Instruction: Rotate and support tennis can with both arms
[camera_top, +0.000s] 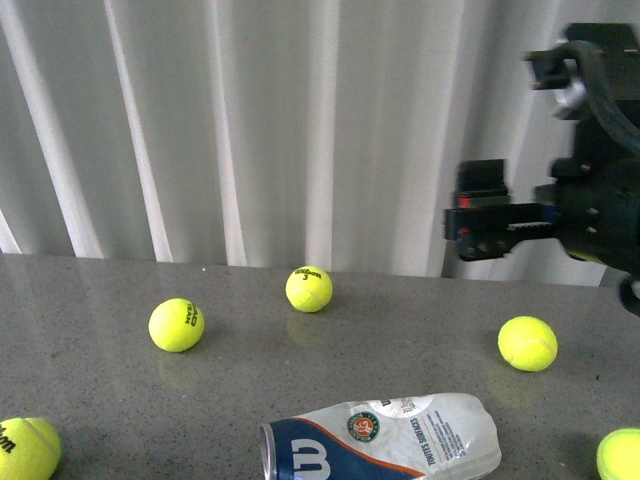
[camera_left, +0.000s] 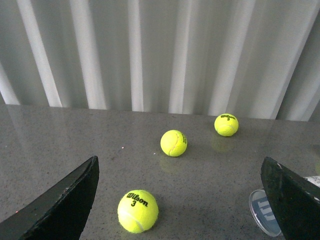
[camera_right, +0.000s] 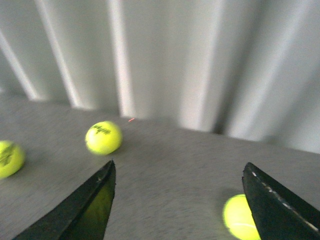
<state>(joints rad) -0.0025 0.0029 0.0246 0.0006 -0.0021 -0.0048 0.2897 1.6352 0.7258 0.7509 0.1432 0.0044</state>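
The tennis can (camera_top: 385, 440) lies on its side at the near edge of the grey table, its silver-rimmed end to the left and the "W" label facing up. In the left wrist view my left gripper (camera_left: 180, 200) is open, low over the table. The can's round end (camera_left: 264, 212) shows just inside one finger (camera_left: 292, 200), and a tennis ball (camera_left: 137, 211) sits between the fingers. My right arm (camera_top: 590, 200) hangs high at the right, well above the can. The right gripper (camera_right: 180, 200) is open with nothing held; that view is blurred and does not show the can.
Several loose tennis balls lie on the table (camera_top: 400, 340): one at mid left (camera_top: 176, 325), one at the back (camera_top: 309, 289), one to the right (camera_top: 527, 343), and others at both near corners. A white pleated curtain (camera_top: 250, 120) closes off the back.
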